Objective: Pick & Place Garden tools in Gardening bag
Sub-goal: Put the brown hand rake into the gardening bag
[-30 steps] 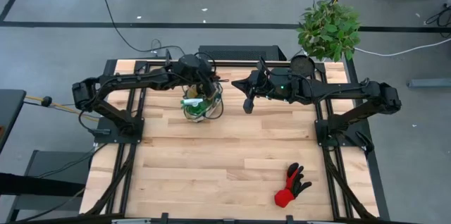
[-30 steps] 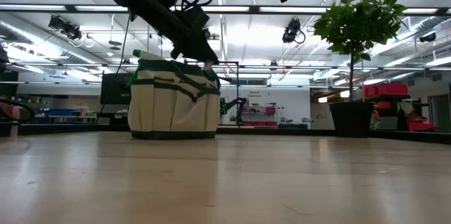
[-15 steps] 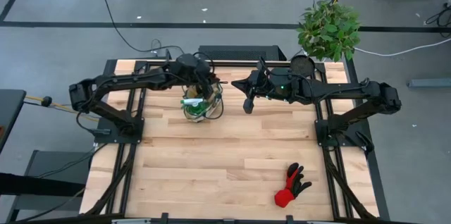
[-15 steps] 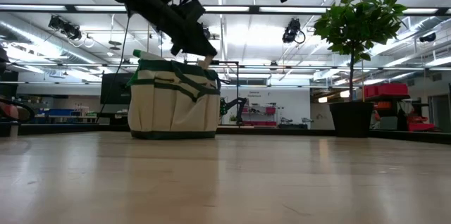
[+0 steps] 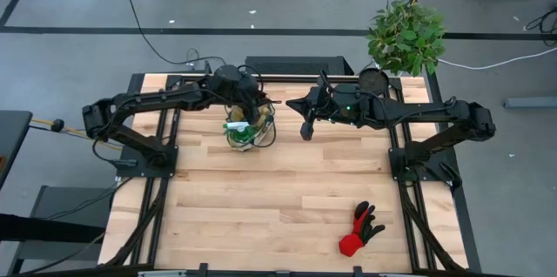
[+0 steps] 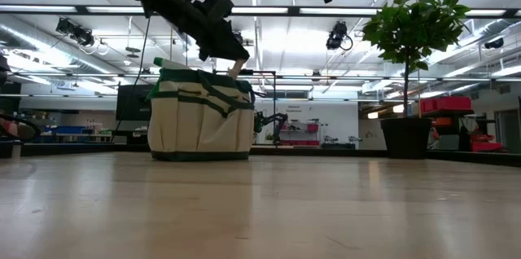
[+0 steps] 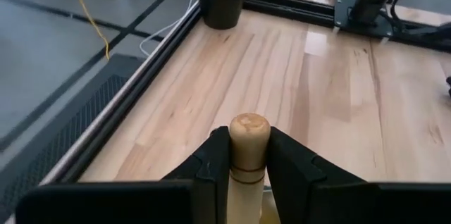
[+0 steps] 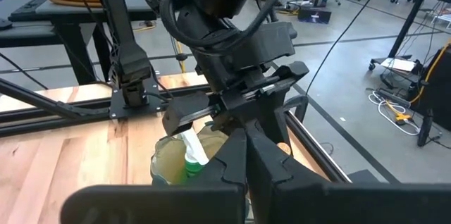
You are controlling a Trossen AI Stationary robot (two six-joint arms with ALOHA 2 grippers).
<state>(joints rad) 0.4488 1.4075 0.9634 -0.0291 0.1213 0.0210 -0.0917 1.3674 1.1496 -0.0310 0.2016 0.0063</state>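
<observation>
- My left gripper (image 7: 248, 155) has its fingers (image 7: 211, 164) clamped on either side of a wooden handle (image 7: 248, 139), whose rounded end sticks out between them.
- In the low view that wooden-handled tool (image 6: 236, 68) is tilted, its lower end dipping into the mouth of the gardening bag (image 6: 201, 120), with my left gripper (image 6: 218, 47) just above the bag's rim.
- From above, the bag (image 5: 246, 131) sits on the far half of the desk (image 5: 278, 199), left of centre, under my left gripper (image 5: 245, 107).
- A green spray bottle (image 8: 192, 159) with a white top stands inside the bag (image 8: 169, 162).
- My right gripper (image 5: 306, 129) hangs in the air just right of the bag, touching nothing; its fingers (image 8: 243, 155) are pressed together with nothing between them.
- The red-and-black glove (image 5: 359, 230) lies on the near right part of the desk, well apart from the bag.
- A potted plant (image 5: 403, 38) stands at the far right corner.
</observation>
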